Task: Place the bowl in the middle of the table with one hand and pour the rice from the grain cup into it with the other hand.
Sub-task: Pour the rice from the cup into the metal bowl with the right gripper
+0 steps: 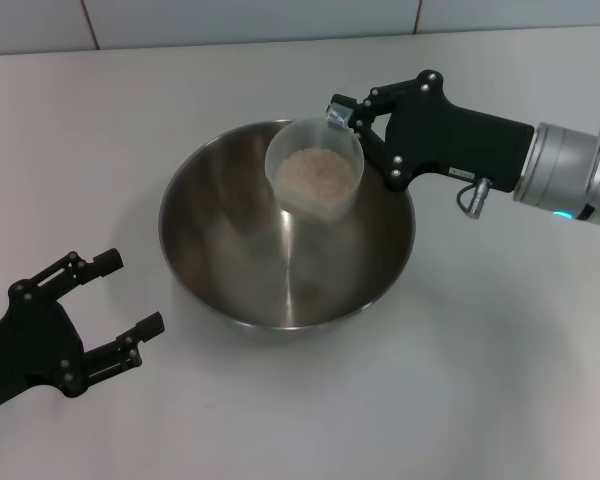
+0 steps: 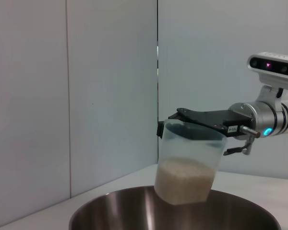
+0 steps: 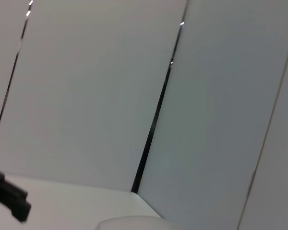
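The steel bowl stands in the middle of the white table; nothing lies inside it. Held above its far right part is the clear grain cup, slightly tilted and holding pale rice. My right gripper is shut on the cup's handle at the bowl's far right rim. In the left wrist view the grain cup hangs over the bowl with rice filling its lower half. My left gripper stands open near the table's front left, apart from the bowl.
A tiled white wall runs behind the table's far edge. The right arm's silver forearm reaches in from the right.
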### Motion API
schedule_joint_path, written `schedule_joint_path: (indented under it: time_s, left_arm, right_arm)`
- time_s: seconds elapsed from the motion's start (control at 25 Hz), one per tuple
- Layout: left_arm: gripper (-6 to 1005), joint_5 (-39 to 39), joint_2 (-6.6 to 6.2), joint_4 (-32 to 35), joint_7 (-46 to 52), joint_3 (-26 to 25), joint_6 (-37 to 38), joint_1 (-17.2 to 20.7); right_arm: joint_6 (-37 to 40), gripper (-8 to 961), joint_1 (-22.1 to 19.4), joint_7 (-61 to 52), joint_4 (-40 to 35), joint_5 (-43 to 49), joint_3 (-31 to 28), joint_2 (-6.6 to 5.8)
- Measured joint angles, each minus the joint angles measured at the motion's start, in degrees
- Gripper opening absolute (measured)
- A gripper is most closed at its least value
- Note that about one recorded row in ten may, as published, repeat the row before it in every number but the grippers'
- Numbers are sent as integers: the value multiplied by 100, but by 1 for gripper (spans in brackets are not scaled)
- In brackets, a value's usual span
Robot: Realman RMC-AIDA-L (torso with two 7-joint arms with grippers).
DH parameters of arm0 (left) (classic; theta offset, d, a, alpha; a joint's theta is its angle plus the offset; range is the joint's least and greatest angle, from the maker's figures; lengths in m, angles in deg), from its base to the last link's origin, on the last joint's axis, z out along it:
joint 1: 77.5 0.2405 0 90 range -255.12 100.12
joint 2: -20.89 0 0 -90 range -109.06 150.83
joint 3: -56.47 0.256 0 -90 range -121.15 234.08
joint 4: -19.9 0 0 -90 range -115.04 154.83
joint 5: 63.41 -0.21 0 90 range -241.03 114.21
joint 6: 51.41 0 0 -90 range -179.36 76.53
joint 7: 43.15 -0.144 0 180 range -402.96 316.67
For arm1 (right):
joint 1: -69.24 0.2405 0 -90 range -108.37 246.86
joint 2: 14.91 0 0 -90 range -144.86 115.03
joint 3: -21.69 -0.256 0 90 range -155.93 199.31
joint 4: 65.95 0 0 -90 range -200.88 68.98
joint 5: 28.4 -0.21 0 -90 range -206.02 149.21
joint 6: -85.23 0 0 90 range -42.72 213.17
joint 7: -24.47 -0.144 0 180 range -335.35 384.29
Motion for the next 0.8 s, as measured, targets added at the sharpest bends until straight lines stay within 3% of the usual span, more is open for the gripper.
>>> schedule_joint_path:
  time_s: [0.36, 0.8]
  left_arm:
    - [810, 28, 6, 23, -6, -27, -22, -1]
    - [810, 36, 16, 22, -51, -228, -52, -7]
  right_arm:
    - [-314, 28, -72, 752, -803, 131, 404, 5]
    - [-1236, 29, -669, 1201, -2691, 38, 2037, 32]
